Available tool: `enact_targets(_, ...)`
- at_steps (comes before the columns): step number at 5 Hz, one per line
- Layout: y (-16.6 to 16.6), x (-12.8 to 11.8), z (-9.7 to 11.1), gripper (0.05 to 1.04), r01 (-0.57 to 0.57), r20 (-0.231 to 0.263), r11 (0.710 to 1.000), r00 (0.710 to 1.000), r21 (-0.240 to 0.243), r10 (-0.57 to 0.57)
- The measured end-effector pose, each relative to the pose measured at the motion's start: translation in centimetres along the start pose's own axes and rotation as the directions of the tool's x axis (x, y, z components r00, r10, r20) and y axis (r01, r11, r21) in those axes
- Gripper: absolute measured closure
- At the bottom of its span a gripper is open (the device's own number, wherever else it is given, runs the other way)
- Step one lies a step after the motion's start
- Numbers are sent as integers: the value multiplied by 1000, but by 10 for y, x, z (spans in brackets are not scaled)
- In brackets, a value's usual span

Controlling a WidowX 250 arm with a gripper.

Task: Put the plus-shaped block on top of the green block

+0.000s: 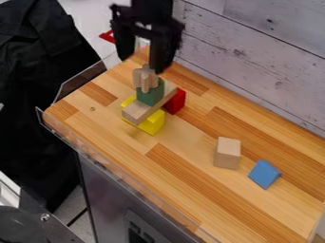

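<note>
High over the back left of the wooden table, the gripper (141, 64) hangs open, its two fingers spread apart. Just beneath and between the fingertips, the plus-shaped block (146, 79) in plain wood stands upright on the green block (150, 97). It looks free of both fingers. Under the green block lies a flat wooden plank (140, 112), which rests across a yellow block (153, 123).
A red block (176, 101) is right beside the stack. Further to the front right are a plain wooden block (227, 153) and a blue block (264, 174). A clear raised edge (82, 81) borders the table, and a whitish plank wall stands behind.
</note>
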State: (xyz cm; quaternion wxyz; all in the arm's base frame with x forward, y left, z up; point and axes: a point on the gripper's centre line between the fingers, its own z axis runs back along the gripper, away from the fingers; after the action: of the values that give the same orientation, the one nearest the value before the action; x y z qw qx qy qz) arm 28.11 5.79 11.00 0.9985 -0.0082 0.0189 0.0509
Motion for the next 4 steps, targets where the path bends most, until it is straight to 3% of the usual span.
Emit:
enact_targets(1,-16,-8,21,84,49,29,999,998,15,-50)
enact_targets(2,-42,-16,30,84,126,30,992,992,19,-126)
enact_targets(4,-90,-19,18,84,186,14,982,982,-29,-186)
